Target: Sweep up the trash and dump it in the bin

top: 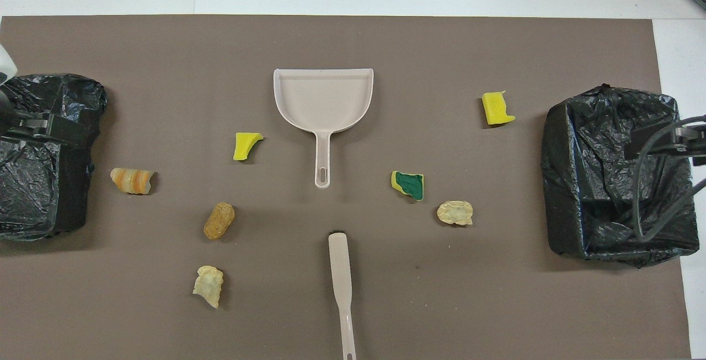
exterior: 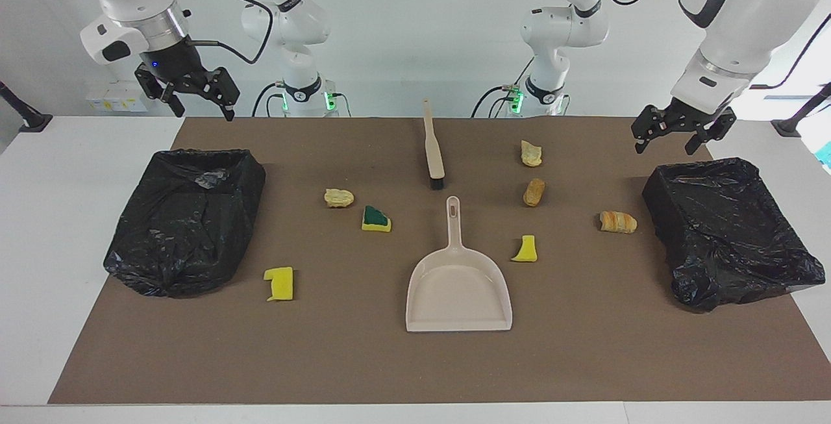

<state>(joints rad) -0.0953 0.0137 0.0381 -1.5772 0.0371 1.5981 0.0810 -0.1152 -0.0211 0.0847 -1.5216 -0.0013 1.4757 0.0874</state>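
Worktop [exterior: 26, 229]: white, brown mat [exterior: 402, 365] covering the middle of the frame.
Bins: two black-bagged; one [exterior: 188, 216] at left of the facing view, one [exterior: 730, 229] at right.
Left pincer [exterior: 683, 138]: upper right of the facing view, over the bin's upper edge, fingers spread, holding nothing.
Right pincer [exterior: 195, 100]: upper left, above the other bin, fingers spread, holding nothing.
Dustpan [exterior: 458, 287]: centre, flat, handle toward the top.
Brush [exterior: 433, 151]: just above the dustpan handle, apart from it.
Trash [exterior: 376, 219]: seven scraps on the mat, three left of the dustpan, four right, none in either bin.
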